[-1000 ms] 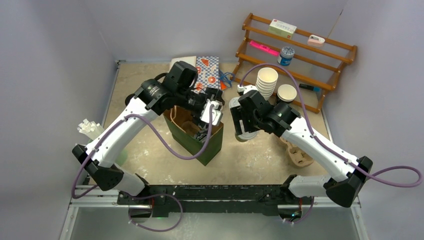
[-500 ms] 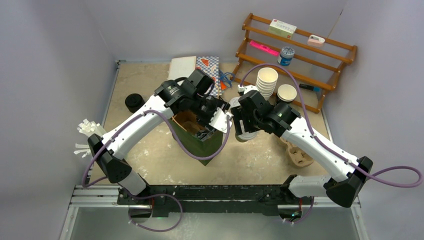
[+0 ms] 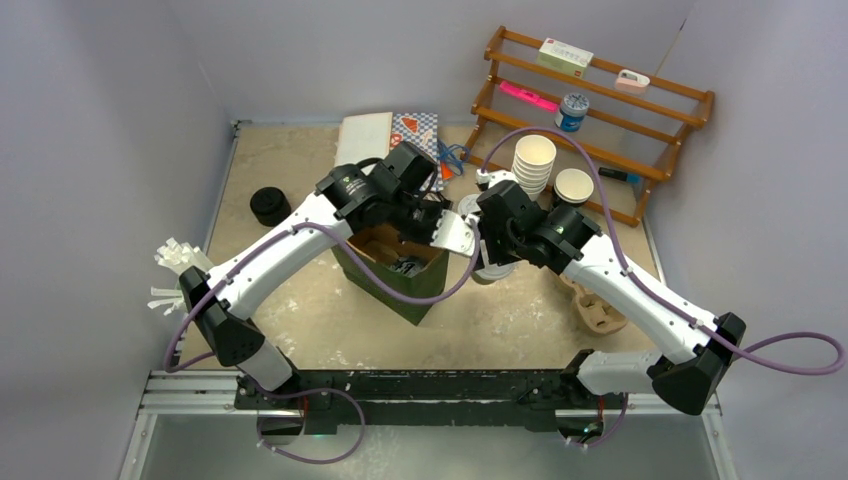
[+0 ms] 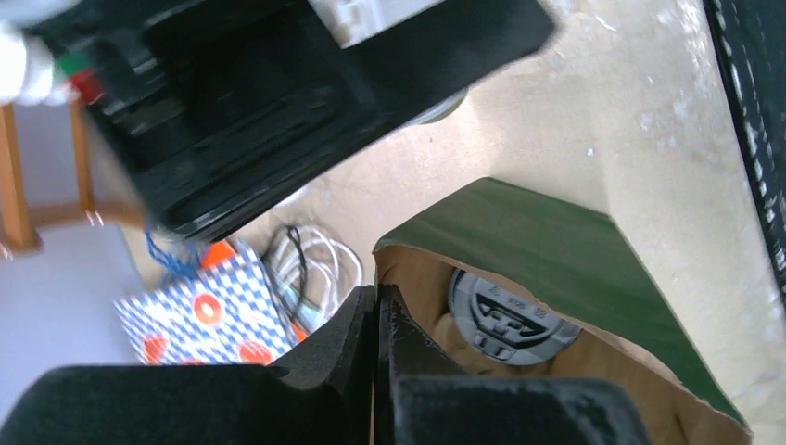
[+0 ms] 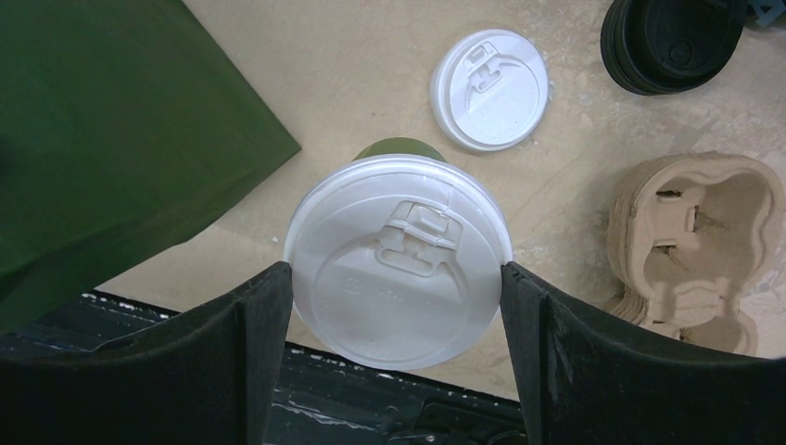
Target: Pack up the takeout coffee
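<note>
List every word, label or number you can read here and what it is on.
Nothing is legible.
On the takeout coffee lid: raised lettering, too faint.
On the dark lid in the green bag: embossed marks, blurred.
On the box on the wooden rack: label too small.
On the jar there: label too small.

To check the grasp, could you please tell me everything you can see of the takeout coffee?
The takeout coffee is a small olive-green paper cup under a round white plastic sip lid, standing upright. The jaws of the right gripper press its lid rim from both sides, beside the green bag.
</note>
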`<state>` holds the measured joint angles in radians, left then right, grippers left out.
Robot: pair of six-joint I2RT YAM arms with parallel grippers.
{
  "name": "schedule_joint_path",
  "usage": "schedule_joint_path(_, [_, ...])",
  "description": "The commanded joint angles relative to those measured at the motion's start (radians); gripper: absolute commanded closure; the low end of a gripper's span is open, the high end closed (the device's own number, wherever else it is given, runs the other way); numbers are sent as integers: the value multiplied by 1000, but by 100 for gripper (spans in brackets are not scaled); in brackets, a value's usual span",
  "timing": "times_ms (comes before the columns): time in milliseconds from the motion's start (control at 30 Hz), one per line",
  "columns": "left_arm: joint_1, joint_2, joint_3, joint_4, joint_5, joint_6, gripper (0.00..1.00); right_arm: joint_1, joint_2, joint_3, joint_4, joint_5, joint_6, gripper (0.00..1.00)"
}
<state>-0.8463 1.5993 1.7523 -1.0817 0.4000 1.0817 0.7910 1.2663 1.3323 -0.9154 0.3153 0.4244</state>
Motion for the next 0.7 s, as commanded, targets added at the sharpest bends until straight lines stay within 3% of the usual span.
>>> schedule_joint_path(0, [-5,13,48,108,-142,-402,100,-3,-27,-14,-1,-8,26,19])
schedule_joint_path(200, [-26,50,138,120,-329,-720,100,-3,-31,-24,0,-8,33,19])
schedule_joint_path(533, [-28,60,267,63,-593,-1007,100,-10,-37,-58,19,-20,48,20])
schedule_joint_path(667, [-25,132,374,-65,-634,-1154,100,-12,-48,-74,23,-21,62,20])
